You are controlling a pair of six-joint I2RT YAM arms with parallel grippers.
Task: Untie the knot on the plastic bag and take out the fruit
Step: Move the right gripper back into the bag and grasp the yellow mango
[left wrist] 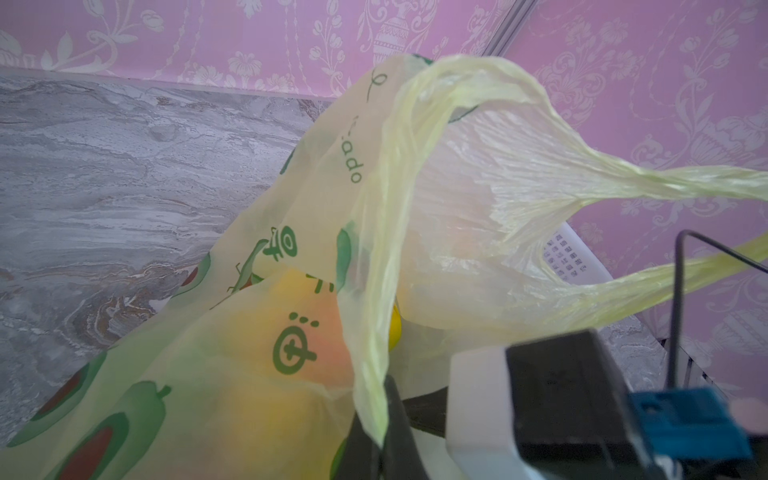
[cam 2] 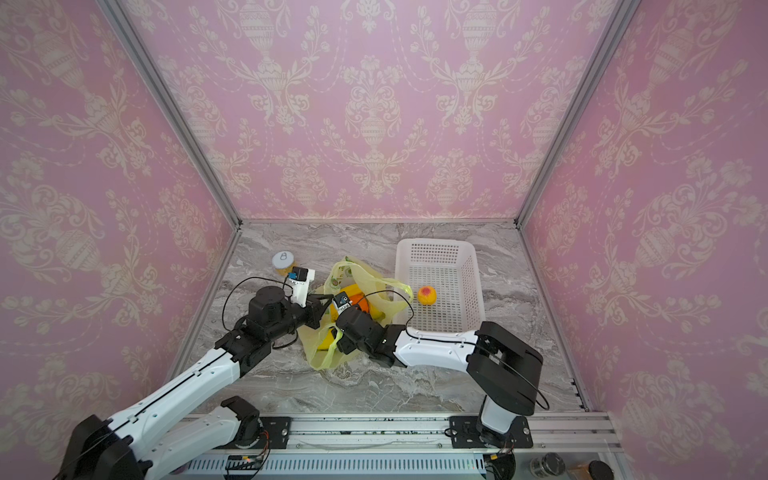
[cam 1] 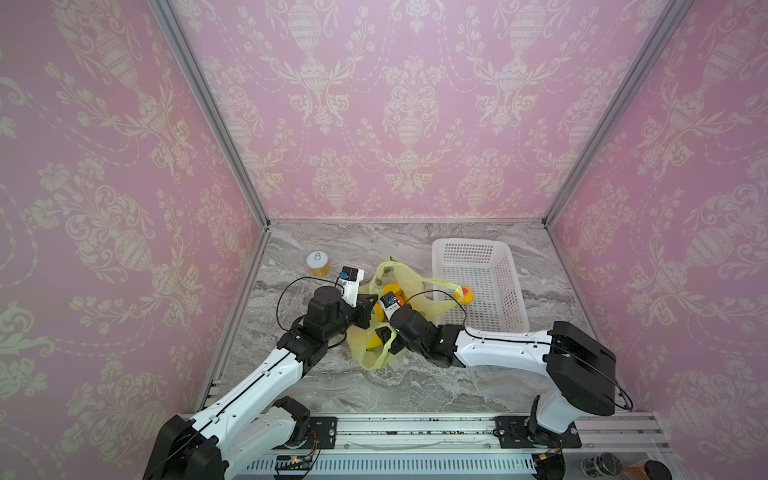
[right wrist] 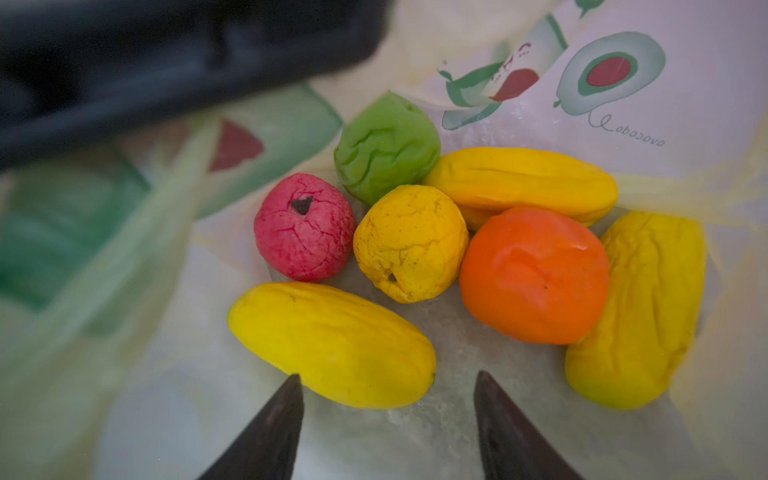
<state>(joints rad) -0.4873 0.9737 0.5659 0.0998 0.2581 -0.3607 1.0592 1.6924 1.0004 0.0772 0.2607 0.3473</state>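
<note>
At the far left of the grey marbled counter (cam 1: 415, 386) stands a small yellow-filled jar with a white lid (cam 1: 319, 264). It is no part of this job, so I leave it be.

Next along, the left jaws are clamped fully shut on a bunched strip of rim of the thin translucent yellow-green plastic bag with avocado prints (left wrist: 291, 232), and they hold that side up so the mouth gapes. The bag sits mid-counter, between jar and basket. I see no knot. The loop handles (left wrist: 665, 183) trail loose toward the basket, so I judge the untying done and the emptying under way.

My right wrist camera looks straight into the bag. The right jaws stand wide apart, gripping nothing, poised at the near end of a long yellow toy fruit (right wrist: 332, 345). Behind it huddle a red knobbly fruit (right wrist: 305, 226), a round yellow lemon (right wrist: 411, 243), a green knobbly fruit (right wrist: 386, 147), a smooth orange (right wrist: 534, 276) and two more long yellow fruits (right wrist: 519, 178).

Furthest right, the white perforated plastic basket (cam 1: 513, 291) holds one orange-pink peach (cam 2: 427, 295).

Next, I reckon, the right jaws should drop across the near fruit's narrow width, close, and lift it out without snagging plastic, while the left side holds the mouth open.
</note>
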